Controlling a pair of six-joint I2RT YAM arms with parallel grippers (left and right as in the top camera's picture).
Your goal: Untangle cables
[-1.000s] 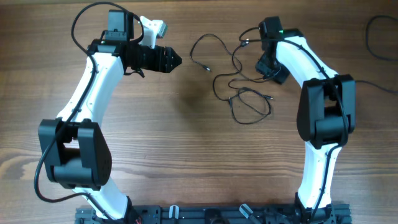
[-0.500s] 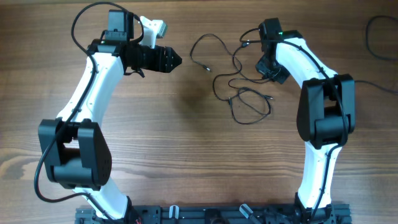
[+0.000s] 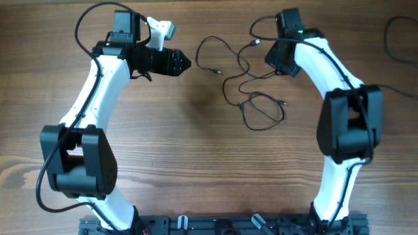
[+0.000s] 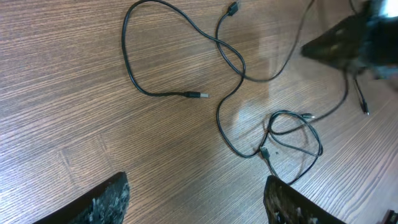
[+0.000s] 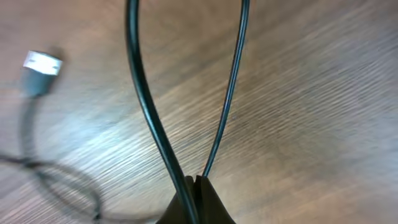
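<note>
The cables [image 3: 217,70] lie as thin black strands in loose loops on the wooden table between the arms. In the left wrist view a cable plug tip [image 4: 198,95] and a small cable loop [image 4: 292,130] show ahead. My right gripper [image 3: 275,64] is at the tangle's far right side. In the right wrist view the right gripper [image 5: 196,183] is shut on a cable, and two strands [image 5: 146,106] rise from its closed tip. My left gripper [image 3: 186,63] hovers left of the cables. Its fingers [image 4: 99,202] stand wide apart over bare wood, so the left gripper [image 4: 196,205] is open.
A thicker black arm cable [image 3: 398,39] curls at the far right corner. A silver USB plug [image 5: 40,68] lies blurred to the left of the right gripper. The black base rail [image 3: 215,225] runs along the near edge.
The right gripper has closed on a cable strand and moved toward the far edge, pulling the strand with it. The left arm has not moved.
</note>
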